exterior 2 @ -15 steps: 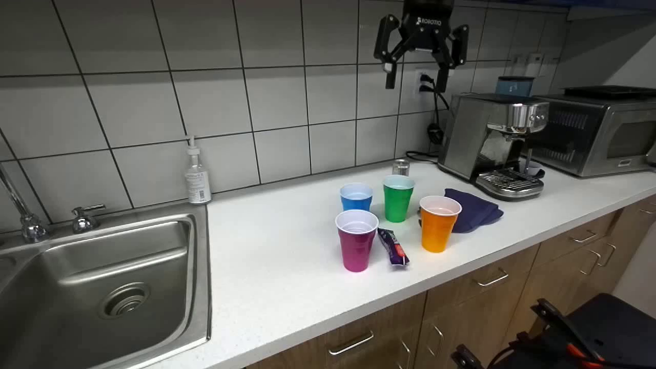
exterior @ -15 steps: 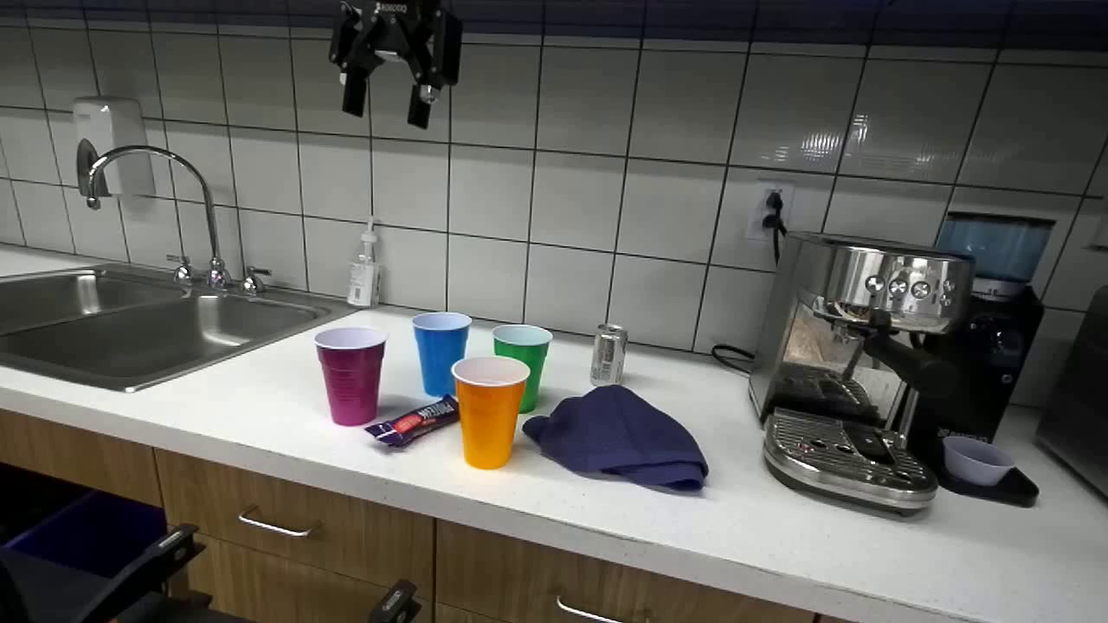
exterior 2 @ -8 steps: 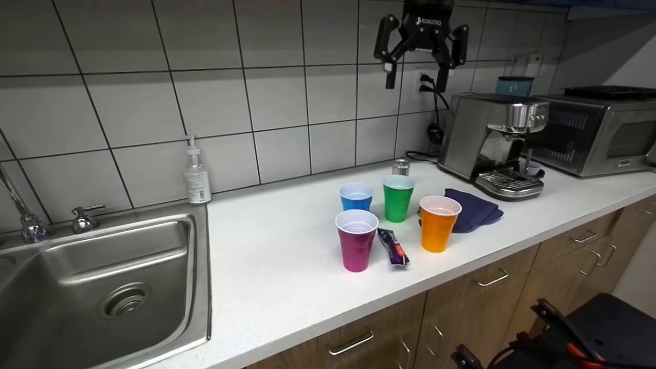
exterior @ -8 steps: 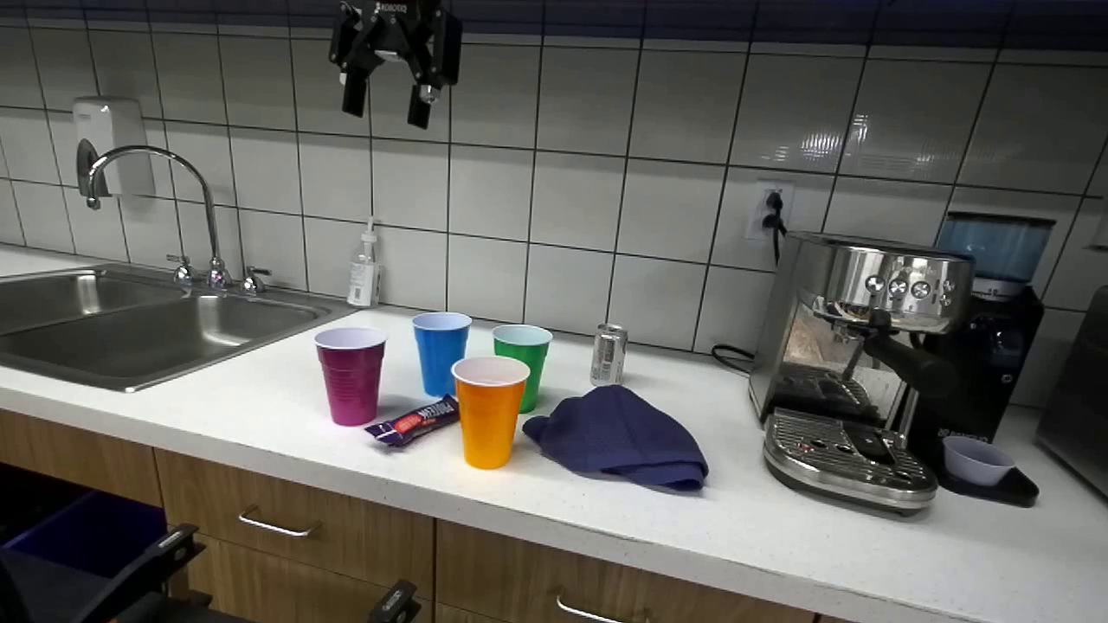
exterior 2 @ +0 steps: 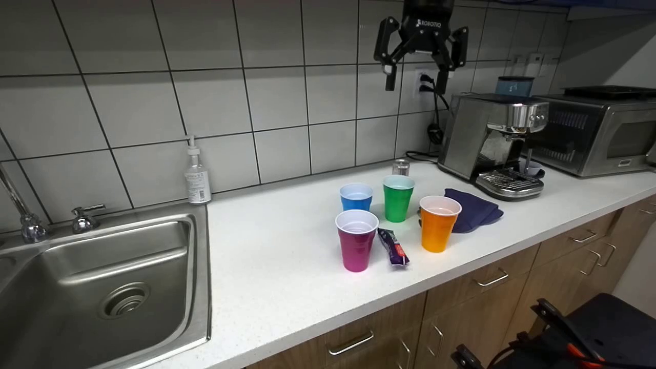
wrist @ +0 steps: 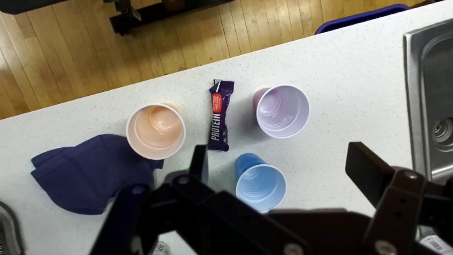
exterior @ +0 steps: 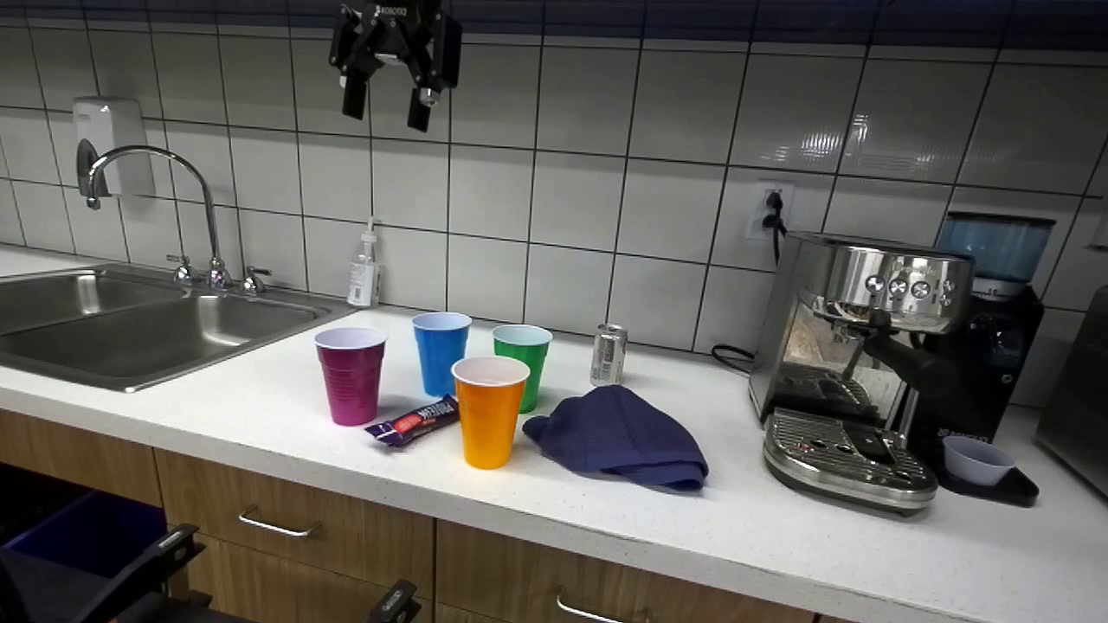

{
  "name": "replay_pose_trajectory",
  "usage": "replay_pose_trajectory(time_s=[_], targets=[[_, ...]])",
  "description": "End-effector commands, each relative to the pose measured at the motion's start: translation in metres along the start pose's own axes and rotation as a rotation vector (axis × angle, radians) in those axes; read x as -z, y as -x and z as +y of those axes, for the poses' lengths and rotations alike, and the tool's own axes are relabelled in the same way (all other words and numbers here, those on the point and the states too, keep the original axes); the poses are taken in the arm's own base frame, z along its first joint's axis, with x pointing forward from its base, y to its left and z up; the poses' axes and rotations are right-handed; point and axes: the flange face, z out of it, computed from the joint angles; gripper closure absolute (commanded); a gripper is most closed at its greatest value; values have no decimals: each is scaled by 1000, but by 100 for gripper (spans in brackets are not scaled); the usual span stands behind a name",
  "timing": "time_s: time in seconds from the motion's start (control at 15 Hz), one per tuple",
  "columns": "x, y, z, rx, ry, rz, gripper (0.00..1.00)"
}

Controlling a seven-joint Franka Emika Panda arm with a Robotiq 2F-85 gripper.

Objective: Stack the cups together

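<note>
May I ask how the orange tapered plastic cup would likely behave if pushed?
The orange tapered plastic cup is probably light: its inside looks empty. It may tip, its base being narrower than its rim. Thin-looking walls suggest some flex.

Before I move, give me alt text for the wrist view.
Open, empty gripper framing the blue cup from above, purple cup higher in frame, orange cup left of centre. A protein bar lies between purple and orange, a navy cloth lower left; the gripper mostly hides the green cup.
</note>
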Motion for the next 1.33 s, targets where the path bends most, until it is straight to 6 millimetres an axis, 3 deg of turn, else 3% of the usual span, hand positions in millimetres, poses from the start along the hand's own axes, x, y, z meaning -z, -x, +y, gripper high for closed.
replay_pose_trajectory(time_s=[0.0, 0.33, 0.73, 1.27], targets=[[-9, 4, 0, 4, -3, 30, 0], [-43, 11, 1, 17, 1, 68, 0], [-101, 18, -5, 26, 12, 108, 0], [-150, 3, -12, 11, -2, 219, 0]])
